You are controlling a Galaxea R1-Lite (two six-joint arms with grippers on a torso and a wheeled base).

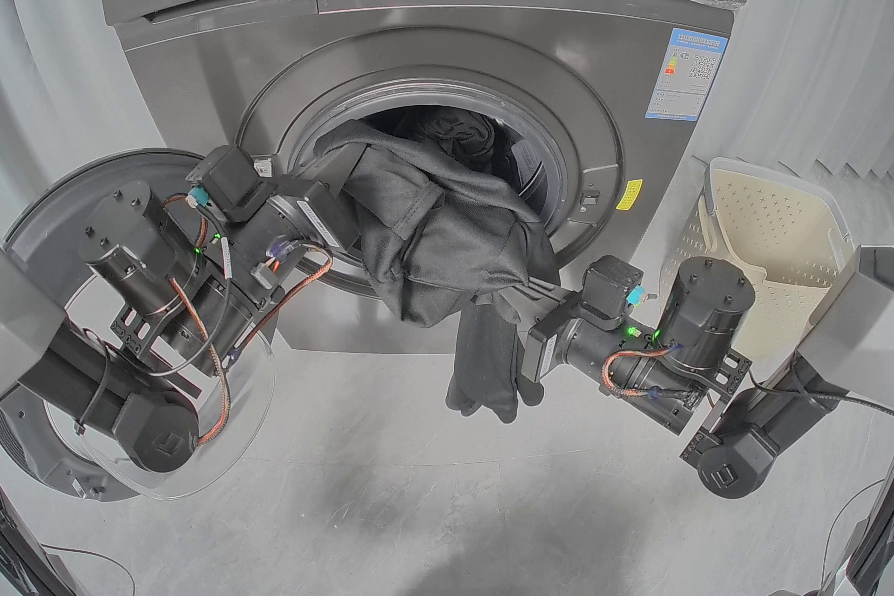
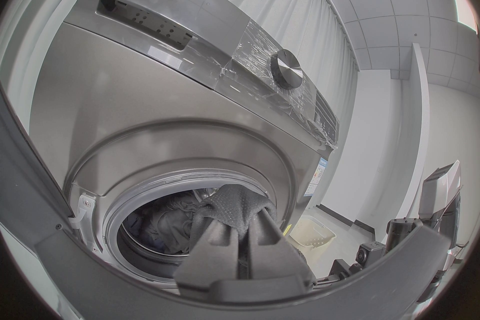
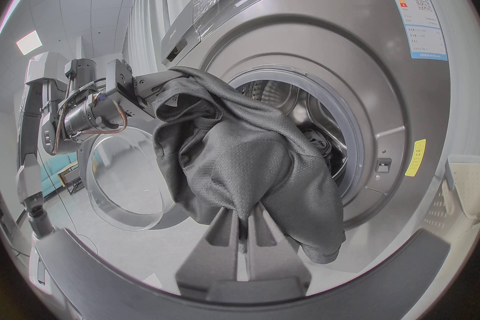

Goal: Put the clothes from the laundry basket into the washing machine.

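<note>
A dark grey garment hangs in front of the washing machine's round opening, stretched between both grippers, with a tail drooping below toward the floor. My left gripper is shut on its upper left corner at the opening's rim; in the left wrist view its fingers pinch the mesh cloth. My right gripper is shut on the lower right part; its fingers clamp the fabric. More dark clothes lie inside the drum.
The machine's door stands swung open at the left, under my left arm. A cream laundry basket leans beside the machine at the right and looks empty. Grey floor lies bare in front.
</note>
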